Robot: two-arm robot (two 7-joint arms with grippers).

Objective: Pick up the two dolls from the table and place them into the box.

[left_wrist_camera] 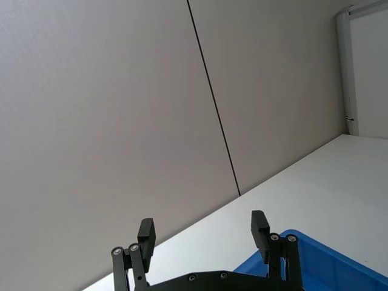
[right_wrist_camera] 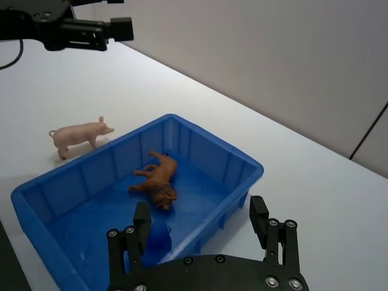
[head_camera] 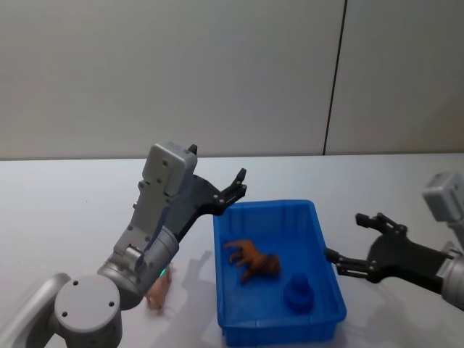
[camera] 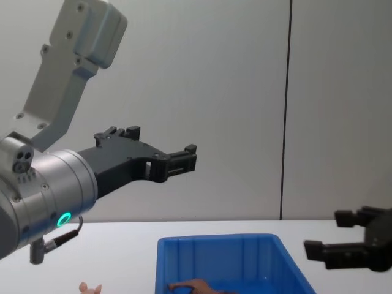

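The blue box [head_camera: 270, 207] sits on the white table [head_camera: 72, 203] in front of me. A reddish-brown doll [head_camera: 251, 260] lies on its side inside the box [right_wrist_camera: 219, 143], also visible as the brown doll [right_wrist_camera: 157, 179]. The pale pink doll [right_wrist_camera: 81, 133] stands on the table just outside the box's left wall, and the pink doll [head_camera: 158, 291] is partly hidden by my left arm. My left gripper [head_camera: 235, 185] hangs open and empty, raised above the box's far left corner. To the right of the box, my right gripper [head_camera: 355, 243] is open and empty.
A small dark blue object [head_camera: 297, 292] stands in the box's near right part. A plain wall with a dark vertical seam [head_camera: 333, 80] rises behind the table. White tabletop stretches to the left and behind the box.
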